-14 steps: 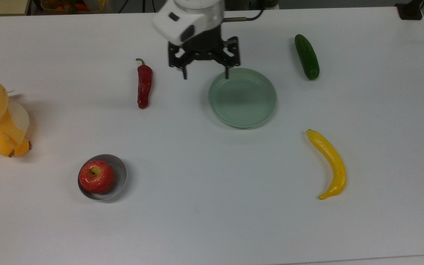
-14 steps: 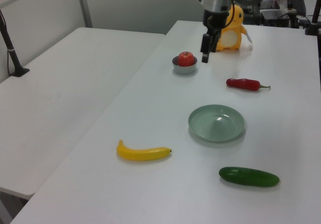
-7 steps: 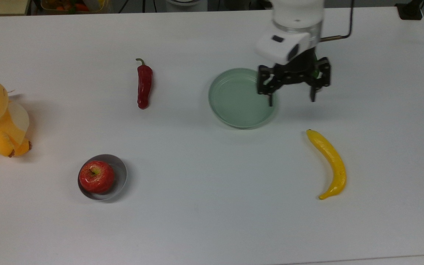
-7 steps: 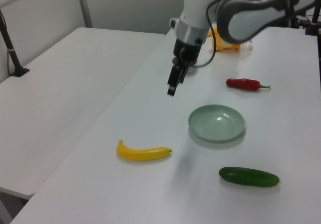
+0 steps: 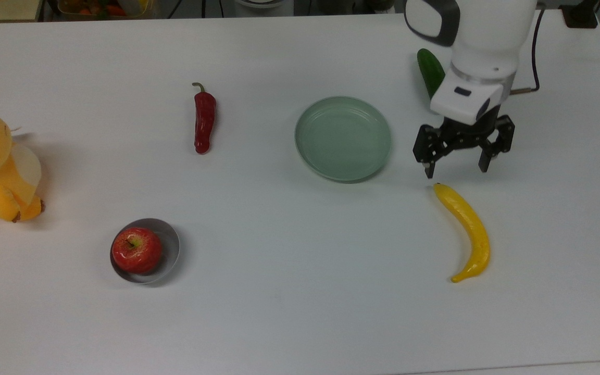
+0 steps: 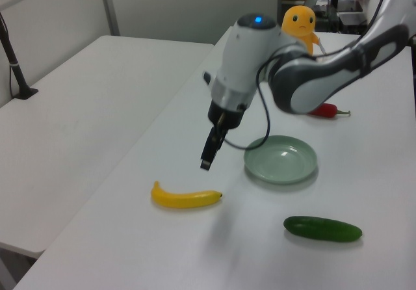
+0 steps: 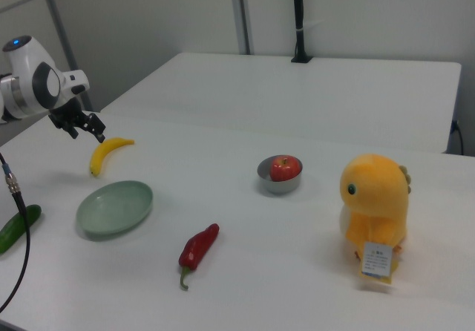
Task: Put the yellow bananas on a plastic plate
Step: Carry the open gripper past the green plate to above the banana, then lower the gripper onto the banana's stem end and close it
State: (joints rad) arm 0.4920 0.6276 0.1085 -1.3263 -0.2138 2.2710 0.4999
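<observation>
Fingers of the black two-finger gripper [image 5: 455,173] are standing spread and holding nothing, hanging above the white table [image 5: 279,312] just beside the dark stem tip of the long curved yellow banana [image 5: 466,229] (lying flat, apart from the round mint-green plastic plate [image 5: 342,138], in the top view's right half).

The table [image 5: 279,323] is smooth, matt white. The plastic plate [image 5: 342,138] looks softly glossy, as does the yellow banana [image 5: 466,229], waxy and smooth. The toy [image 7: 373,216] is fuzzy plush with a paper tag [image 7: 378,260]. The grey bowl [image 5: 167,250] looks like dull metal.
</observation>
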